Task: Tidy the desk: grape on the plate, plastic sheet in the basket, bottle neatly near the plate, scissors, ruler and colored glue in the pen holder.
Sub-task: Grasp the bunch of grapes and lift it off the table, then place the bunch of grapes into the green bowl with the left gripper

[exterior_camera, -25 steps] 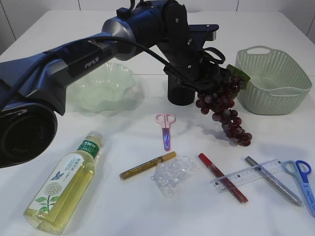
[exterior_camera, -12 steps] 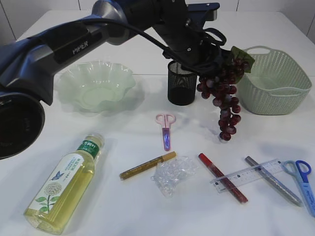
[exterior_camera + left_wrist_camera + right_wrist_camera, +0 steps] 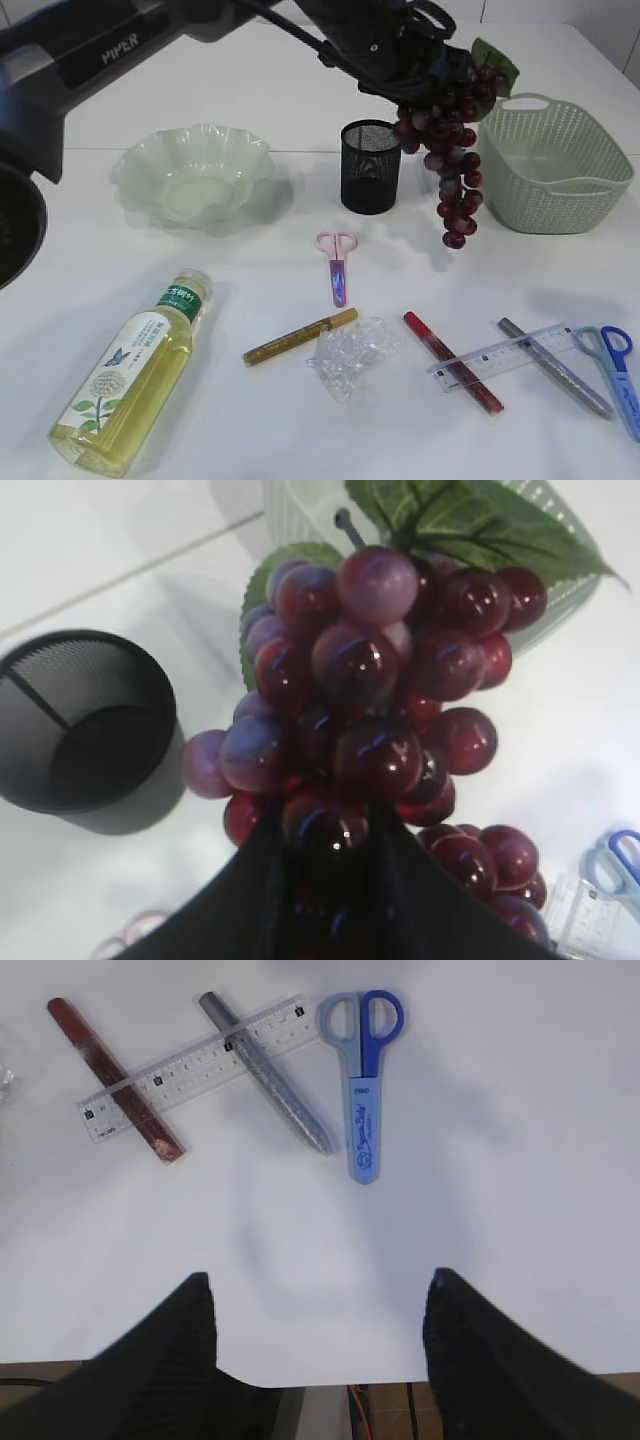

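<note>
Left wrist view: left tool (image 3: 330, 880) gripping grape (image 3: 370, 700); right wrist view: right tool (image 3: 320, 1350) spread, empty.

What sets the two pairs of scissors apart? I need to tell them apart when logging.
The pink scissors lie mid-table in front of the pen holder; the blue scissors lie at the far right edge beside the ruler. The pink pair looks shorter, the blue pair longer. The pink pair has a purple sheath, the blue a light blue one. Both lie flat, blades sheathed, handles away from the camera.
</note>
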You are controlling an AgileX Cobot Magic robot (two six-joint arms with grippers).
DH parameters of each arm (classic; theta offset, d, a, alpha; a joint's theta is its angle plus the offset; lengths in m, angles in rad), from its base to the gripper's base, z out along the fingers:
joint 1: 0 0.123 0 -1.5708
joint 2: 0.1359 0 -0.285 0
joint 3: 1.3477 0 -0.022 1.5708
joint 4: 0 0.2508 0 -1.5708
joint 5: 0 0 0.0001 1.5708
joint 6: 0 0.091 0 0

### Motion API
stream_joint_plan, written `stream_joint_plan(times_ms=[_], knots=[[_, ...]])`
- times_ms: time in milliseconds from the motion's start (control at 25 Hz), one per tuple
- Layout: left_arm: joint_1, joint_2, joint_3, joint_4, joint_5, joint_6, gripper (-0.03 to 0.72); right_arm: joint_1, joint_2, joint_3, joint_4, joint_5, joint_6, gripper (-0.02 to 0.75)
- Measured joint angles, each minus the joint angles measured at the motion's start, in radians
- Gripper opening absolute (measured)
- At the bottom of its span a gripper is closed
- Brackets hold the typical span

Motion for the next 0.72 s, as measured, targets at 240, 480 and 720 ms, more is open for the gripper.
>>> stream_joint_plan(times_ms=[240,480,720], knots=[[0.0,-0.06,-0.001,0.098,-0.002,0.001,0.145,0.0,0.0,0.0,-0.002,0.0,0.0,0.511],[0.0,-0.099,-0.006,0.212,-0.002,-0.014,0.15,0.0,0.0,0.0,-0.002,0.0,0.0,0.511],[0.063,-0.115,-0.006,0.242,0.041,-0.084,0.154,0.0,0.0,0.0,-0.002,-0.002,0.0,0.511]])
